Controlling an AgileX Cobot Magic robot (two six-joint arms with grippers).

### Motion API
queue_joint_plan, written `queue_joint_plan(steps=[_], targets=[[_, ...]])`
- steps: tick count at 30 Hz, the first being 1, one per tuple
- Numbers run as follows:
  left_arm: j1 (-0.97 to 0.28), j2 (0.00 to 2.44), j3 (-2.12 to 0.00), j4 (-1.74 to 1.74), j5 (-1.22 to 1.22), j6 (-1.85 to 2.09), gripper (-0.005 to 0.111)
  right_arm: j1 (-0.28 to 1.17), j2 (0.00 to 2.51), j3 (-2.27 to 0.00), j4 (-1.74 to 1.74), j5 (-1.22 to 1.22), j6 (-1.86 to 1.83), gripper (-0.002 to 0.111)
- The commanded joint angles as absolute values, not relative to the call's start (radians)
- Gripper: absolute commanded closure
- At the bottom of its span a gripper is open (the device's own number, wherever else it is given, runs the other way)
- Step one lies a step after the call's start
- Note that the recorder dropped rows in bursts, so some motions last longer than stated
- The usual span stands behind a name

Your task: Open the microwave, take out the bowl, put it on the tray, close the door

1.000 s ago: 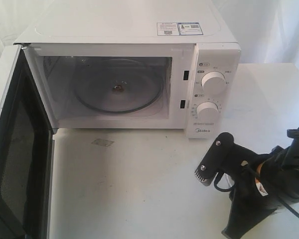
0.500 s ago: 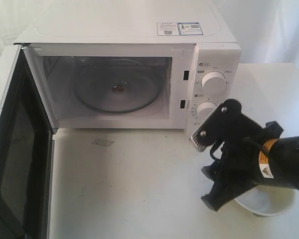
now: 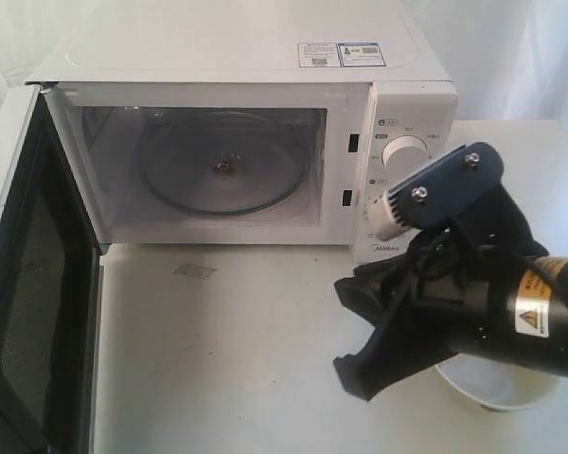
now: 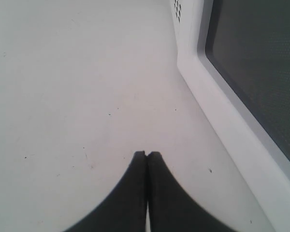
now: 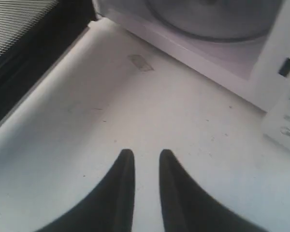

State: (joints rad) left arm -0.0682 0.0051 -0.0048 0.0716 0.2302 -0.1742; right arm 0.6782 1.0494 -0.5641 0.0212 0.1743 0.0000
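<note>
Nearest, low on the right of the white tabletop (image 3: 265, 359): small round cream-white glossy bowl (image 3: 497, 390), upright, already out of the oven, partly hidden behind the black right arm (image 3: 511, 303). No tray visible in any view, so set on bare table.

Just left of the bowl, black two-fingered right gripper (image 5: 146, 154), tips parted with bare table showing between them, nothing held. Clear of the bowl, pointing toward the open oven.

Over on the left, black left gripper (image 4: 146, 154), fingers pressed together, empty, hanging over the table just beside the white-framed door (image 4: 227, 125) with its dark mesh window. Door swung wide on its left hinge.

Farther back, boxy white Midea microwave (image 3: 218, 47), round white knob (image 3: 405, 156) on the right panel, cavity open and holding only the clear glass turntable plate (image 3: 222, 165).

Judged from this: bowl removal done, placing apparently finished, closing the door not yet done. Next move: reach the door's outer face and push it round in an arc to the cavity until latched. Probably easiest for the left gripper, being right beside it. Calls for keeping the right arm out of the swing path, plus a steady push so as not to shove the oven backward.
</note>
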Motion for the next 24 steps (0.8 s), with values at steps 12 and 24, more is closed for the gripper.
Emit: queue_joint_plan(steps=[12,24], targets=[[-0.068,0.000,0.000,0.067,0.232,-0.175,0.107,0.906,1.041,-0.459,0.037,-0.023,-0.024,0.108],[-0.068,0.000,0.000,-0.040,0.059,-0.318,0.107,0.906,1.041,-0.441,0.037,-0.031,-0.024,0.108]])
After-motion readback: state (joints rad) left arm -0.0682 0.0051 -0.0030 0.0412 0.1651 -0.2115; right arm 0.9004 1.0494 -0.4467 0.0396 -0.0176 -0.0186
